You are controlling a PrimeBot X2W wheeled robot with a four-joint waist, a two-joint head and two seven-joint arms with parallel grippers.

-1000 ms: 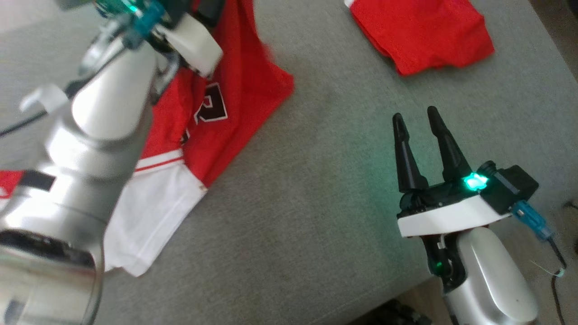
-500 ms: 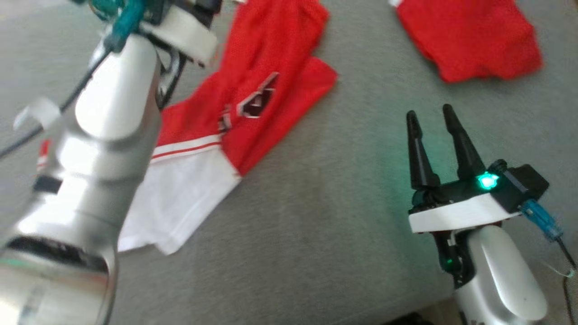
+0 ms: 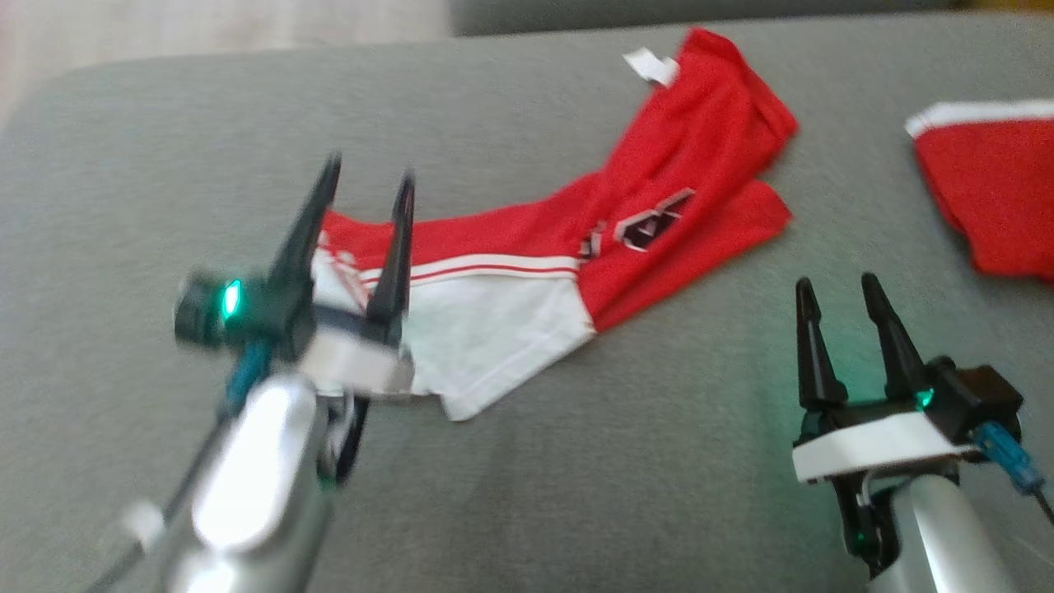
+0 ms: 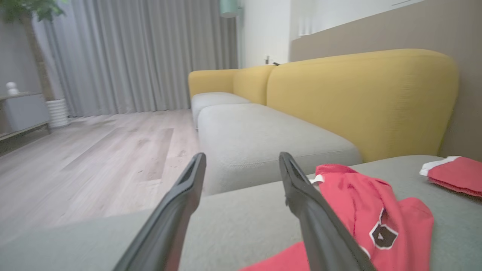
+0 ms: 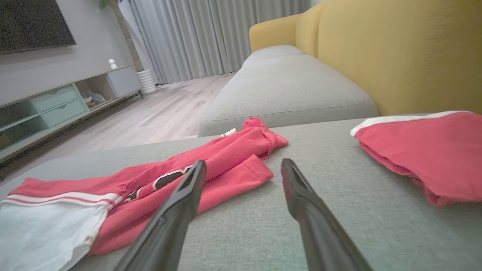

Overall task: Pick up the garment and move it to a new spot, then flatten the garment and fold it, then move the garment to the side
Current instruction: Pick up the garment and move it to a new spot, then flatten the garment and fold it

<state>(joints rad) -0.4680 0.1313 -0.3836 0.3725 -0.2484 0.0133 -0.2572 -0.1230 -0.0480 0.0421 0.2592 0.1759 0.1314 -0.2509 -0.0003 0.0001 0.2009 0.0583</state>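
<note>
Garment (image 3: 510,239), crumpled red-and-white fabric, lies mid-seat on your grey upholstered cushion (image 3: 576,478); left gripper (image 3: 370,170) and right gripper (image 3: 836,282) stand spread, empty.

Both arms reach forward, left claw (image 3: 362,206) and right claw (image 3: 836,296) each spread wide, holding nothing.

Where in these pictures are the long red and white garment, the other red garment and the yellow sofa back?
red and white garment (image 3: 494,329), head view, on its white panel.
other red garment (image 3: 996,189), head view, on its red middle.
yellow sofa back (image 4: 357,101), left wrist view, on its front face.
</note>
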